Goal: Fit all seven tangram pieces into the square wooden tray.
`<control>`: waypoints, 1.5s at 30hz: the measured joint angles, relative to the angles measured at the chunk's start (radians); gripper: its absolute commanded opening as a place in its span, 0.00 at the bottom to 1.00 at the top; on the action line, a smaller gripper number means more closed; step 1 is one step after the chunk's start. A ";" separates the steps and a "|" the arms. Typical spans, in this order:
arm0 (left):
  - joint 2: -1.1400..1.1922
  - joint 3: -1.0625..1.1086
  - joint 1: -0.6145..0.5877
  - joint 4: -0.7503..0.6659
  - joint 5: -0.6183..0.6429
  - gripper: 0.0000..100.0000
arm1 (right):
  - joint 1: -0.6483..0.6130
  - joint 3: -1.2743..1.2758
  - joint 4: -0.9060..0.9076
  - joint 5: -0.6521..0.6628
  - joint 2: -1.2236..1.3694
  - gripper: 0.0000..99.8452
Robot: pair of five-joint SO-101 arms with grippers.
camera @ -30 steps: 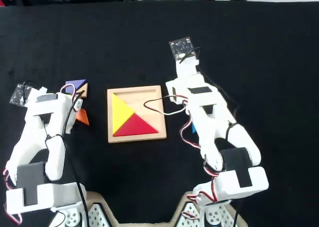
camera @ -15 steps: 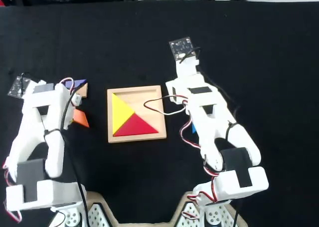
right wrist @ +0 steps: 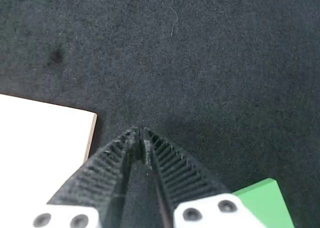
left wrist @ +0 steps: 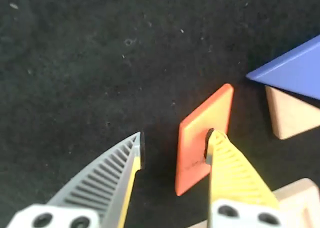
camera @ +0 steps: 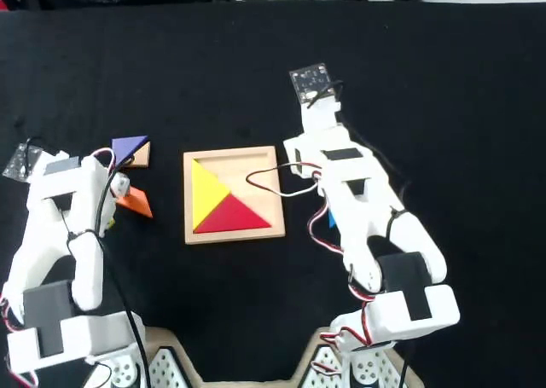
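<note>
1. Orange is my worry: the orange piece (left wrist: 205, 133) lies flat on the black cloth (camera: 444, 81), left of the wooden tray (camera: 230, 152); the left gripper (left wrist: 174, 137) hangs over it part open, holding nothing; one fingertip (left wrist: 214, 147) sits over the piece's face, not past its edge, so closing could skate off or shove it.
2. The purple triangle (left wrist: 295, 72) and a bare wood piece (left wrist: 290, 115) lie just beside it; a shove could scatter them.
3. Only the yellow triangle (camera: 205, 196) and red triangle (camera: 235, 213) sit in the tray; a slanted drop might catch on the rim.
4. The right gripper (right wrist: 140, 138) is clenched on nothing beside the tray, near a green piece (right wrist: 265, 203); its white cable (camera: 256, 176) loops over the tray and could snag.
</note>
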 measured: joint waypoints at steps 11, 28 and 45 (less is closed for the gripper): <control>0.184 -0.152 0.037 -0.008 -0.005 0.22 | 0.000 0.000 0.000 0.000 0.000 0.01; 0.304 -0.290 0.069 0.084 0.002 0.22 | 0.000 0.000 0.000 0.000 0.000 0.01; 0.038 -0.091 0.078 0.087 0.012 0.22 | 0.000 0.000 0.000 0.000 0.000 0.01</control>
